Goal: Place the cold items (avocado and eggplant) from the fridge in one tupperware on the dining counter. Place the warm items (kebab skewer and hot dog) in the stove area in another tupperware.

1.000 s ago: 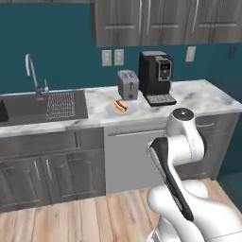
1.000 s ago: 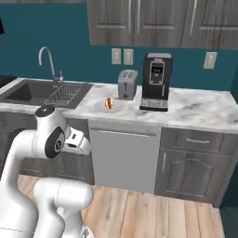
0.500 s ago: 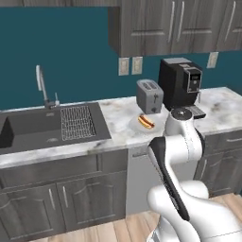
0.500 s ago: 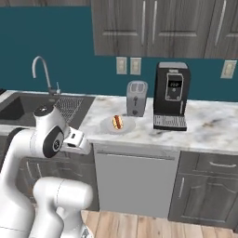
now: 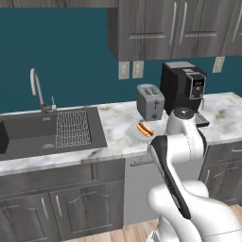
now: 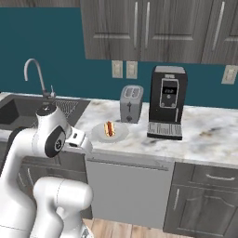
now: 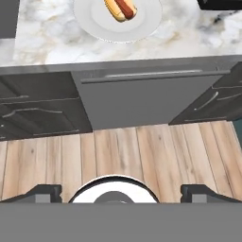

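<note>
A hot dog (image 5: 144, 128) (image 6: 109, 128) (image 7: 121, 8) lies on a white plate (image 5: 133, 135) (image 6: 98, 135) (image 7: 146, 23) on the marble counter, just in front of the toaster. In the hand view my gripper (image 7: 125, 191) is open, its two dark fingertips (image 7: 47, 191) set wide apart with nothing between them. It hangs over the wooden floor in front of the counter, well short of the plate. The avocado, eggplant, kebab skewer and tupperware are out of view.
Behind the plate stands a grey toaster (image 5: 150, 101) (image 6: 131, 103), with a black coffee machine (image 5: 183, 90) (image 6: 167, 108) to its right. A sink (image 5: 28, 132) with a faucet (image 5: 37, 90) lies to the left. Under the counter edge is a dishwasher front (image 7: 146, 99).
The whole picture has shifted: the base has driven closer to the counter and the plate now looms larger. The gripper's jaws have stayed open.
</note>
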